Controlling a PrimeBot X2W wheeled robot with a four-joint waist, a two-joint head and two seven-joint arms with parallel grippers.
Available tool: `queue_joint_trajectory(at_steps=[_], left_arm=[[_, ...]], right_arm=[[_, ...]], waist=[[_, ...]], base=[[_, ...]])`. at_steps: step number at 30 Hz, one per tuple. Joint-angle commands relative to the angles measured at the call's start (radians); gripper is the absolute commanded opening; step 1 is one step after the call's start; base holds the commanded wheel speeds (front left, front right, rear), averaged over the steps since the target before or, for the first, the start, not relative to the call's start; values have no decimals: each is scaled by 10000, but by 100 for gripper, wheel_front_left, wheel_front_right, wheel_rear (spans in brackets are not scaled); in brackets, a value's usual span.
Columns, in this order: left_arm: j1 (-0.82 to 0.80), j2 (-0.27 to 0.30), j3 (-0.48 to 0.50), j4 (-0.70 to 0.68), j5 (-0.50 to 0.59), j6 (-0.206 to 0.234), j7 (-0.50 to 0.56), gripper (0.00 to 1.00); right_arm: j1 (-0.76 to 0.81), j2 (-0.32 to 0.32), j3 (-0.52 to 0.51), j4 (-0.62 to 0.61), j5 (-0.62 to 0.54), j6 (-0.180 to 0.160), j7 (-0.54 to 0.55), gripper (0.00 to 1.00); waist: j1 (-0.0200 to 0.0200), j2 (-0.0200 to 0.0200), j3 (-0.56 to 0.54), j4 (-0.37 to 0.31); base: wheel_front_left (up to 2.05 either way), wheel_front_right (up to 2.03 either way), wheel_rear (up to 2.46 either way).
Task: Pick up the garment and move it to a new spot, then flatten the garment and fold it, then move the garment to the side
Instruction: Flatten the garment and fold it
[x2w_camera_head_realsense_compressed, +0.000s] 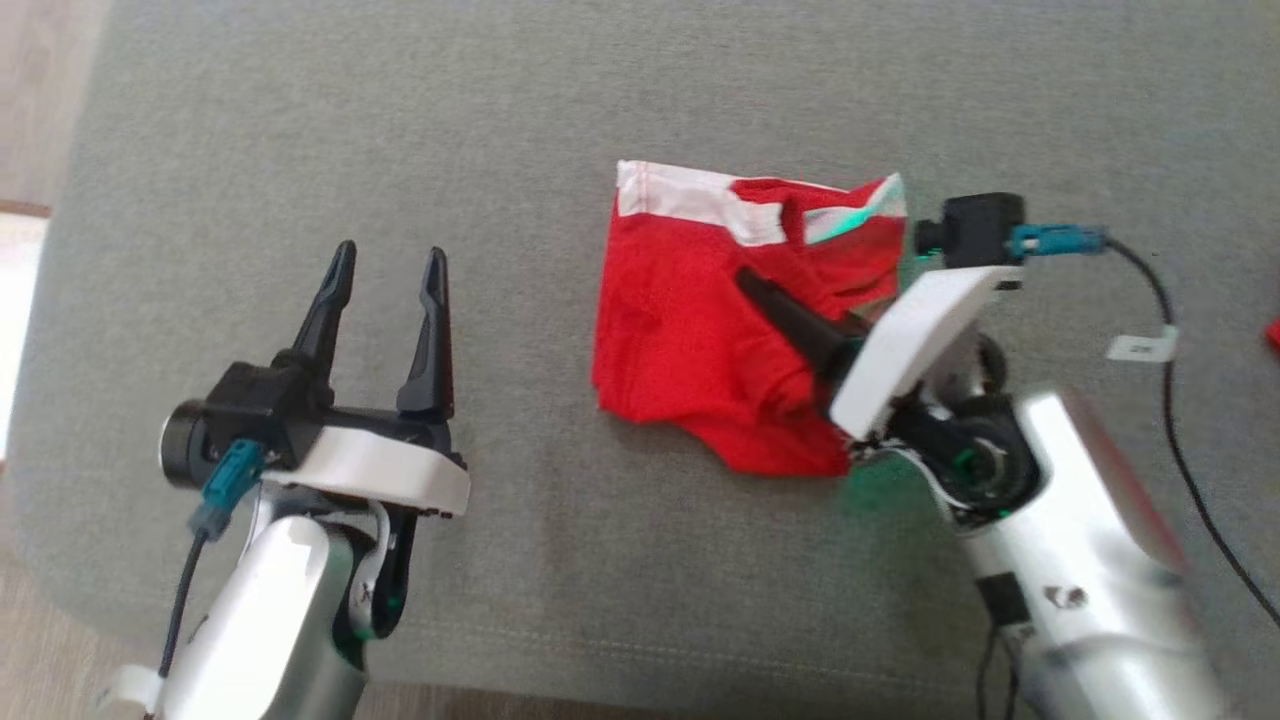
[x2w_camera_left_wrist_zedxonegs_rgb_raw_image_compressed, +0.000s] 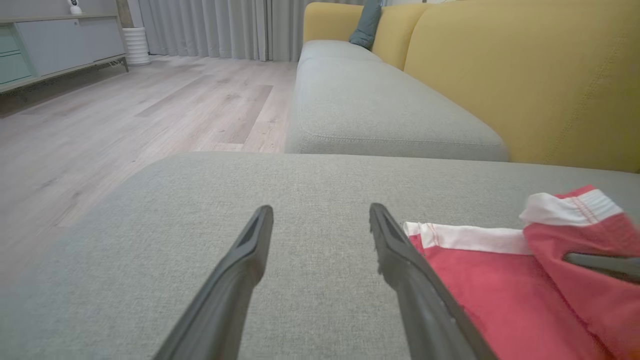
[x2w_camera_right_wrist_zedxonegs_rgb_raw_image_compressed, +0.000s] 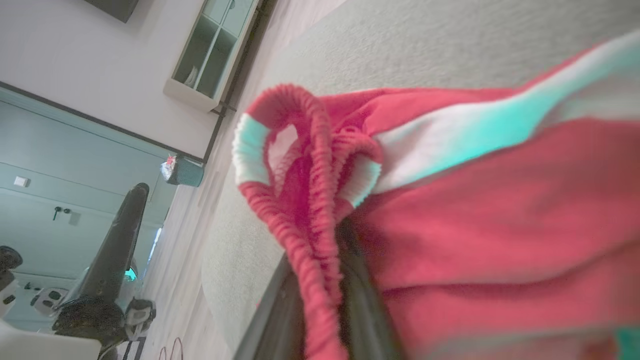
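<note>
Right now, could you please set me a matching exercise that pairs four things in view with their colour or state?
Things:
1. left gripper
2. right gripper
3. waistband
4. sofa back

Descriptions:
a. yellow
b. shut on the garment
c. open, over bare grey cushion
d. mostly red

Pairs: 1-c; 2-b; 3-d; 4-a

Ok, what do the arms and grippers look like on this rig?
The left gripper and right gripper: two long tapered black fingers each, black base, white cover plate, silver forearms. A teal connector with black cable at each wrist camera; right cable carries a white tag.
</note>
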Motion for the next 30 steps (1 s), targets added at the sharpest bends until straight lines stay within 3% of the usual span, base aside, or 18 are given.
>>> queue_joint_trajectory(at_steps=[1, 7, 8, 9, 10, 15, 23, 30], left_arm=[[-314, 142, 318, -263, 6, -23, -109, 100], [-346, 69, 353, -171, 22, -102, -116, 100], [-354, 59, 365, -164, 29, -106, -117, 100], [-360, 51, 381, -159, 36, -107, -118, 100], [-366, 45, 399, -158, 44, -108, -118, 100], [-400, 21, 468, -171, 98, -127, -120, 100], [-304, 39, 612, -220, 210, -112, -121, 100], [-177, 119, 726, -239, 241, -76, -121, 100]], right_arm=[[-407, 191, 378, -84, 116, -9, -376, 0], [-1214, 193, 1452, 1448, 233, -9, -1978, 3], [-1310, 193, 1634, 1673, 216, -9, -2169, 43], [-1403, 193, 1811, 1845, 248, -9, -2367, 92], [-1524, 193, 1978, 1985, 159, -9, -2657, 100], [-1882, 194, 2702, 2264, -301, -9, -3892, 100], [-2142, 33, 3623, 2473, -1945, -9, -6189, 100], [-1976, -606, 3049, 2150, -3358, -9, -7360, 100]], waist=[[0, 0, 7, 133], [0, 0, 50, 273], [0, 0, 61, 276], [0, 0, 75, 267], [0, 0, 89, 250], [0, 0, 122, 159], [0, 0, 23, -170], [0, 0, -139, -511]], base=[[0, 0, 0], [0, 0, 0], [0, 0, 0], [0, 0, 0], [0, 0, 0], [0, 0, 0], [0, 0, 0], [0, 0, 0]])
